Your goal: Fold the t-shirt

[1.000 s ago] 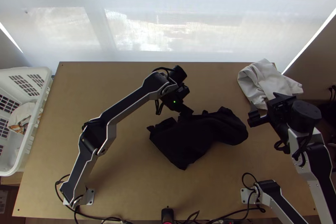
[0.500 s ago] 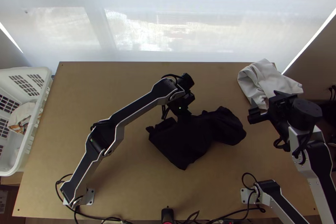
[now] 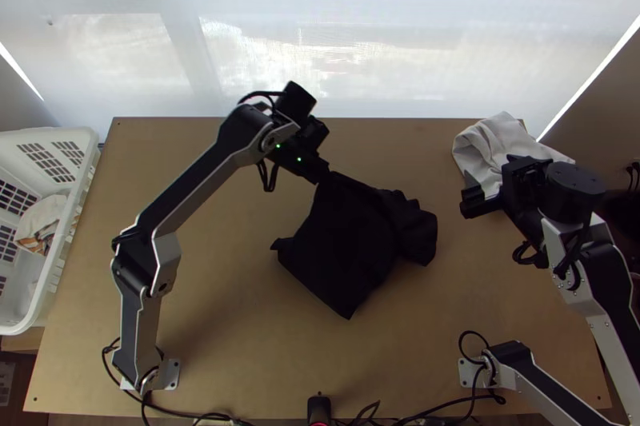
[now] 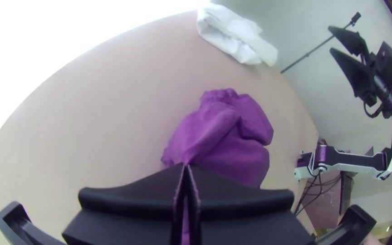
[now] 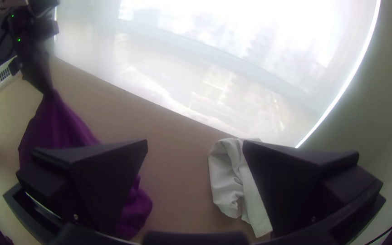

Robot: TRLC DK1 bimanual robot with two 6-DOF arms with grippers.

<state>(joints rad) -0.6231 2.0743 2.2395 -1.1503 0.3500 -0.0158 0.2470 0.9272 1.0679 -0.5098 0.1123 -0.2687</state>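
We see the black T-shirt (image 3: 344, 246) near the middle of the table (image 3: 212, 282), one part drawn up to a point at the left gripper (image 3: 323, 176), whose two fingers are together and clamped on the fabric. Compared with the preceding top views, we note that this gripper has travelled from over the shirt towards the table's far edge and the left arm's side, taking the pinched part along; the bunched end nearer the right arm has been dragged inwards, while the lowest corner lies almost where it did. The right gripper (image 5: 195, 143) has shifted slightly towards the shirt; its fingers are spread apart with nothing between them, near the pale cloth (image 3: 498, 156). We judge that the shirt is being opened out ahead of folding, with no neat fold made, and that the bunched end probably needs pulling flat next, lest creases be folded in.
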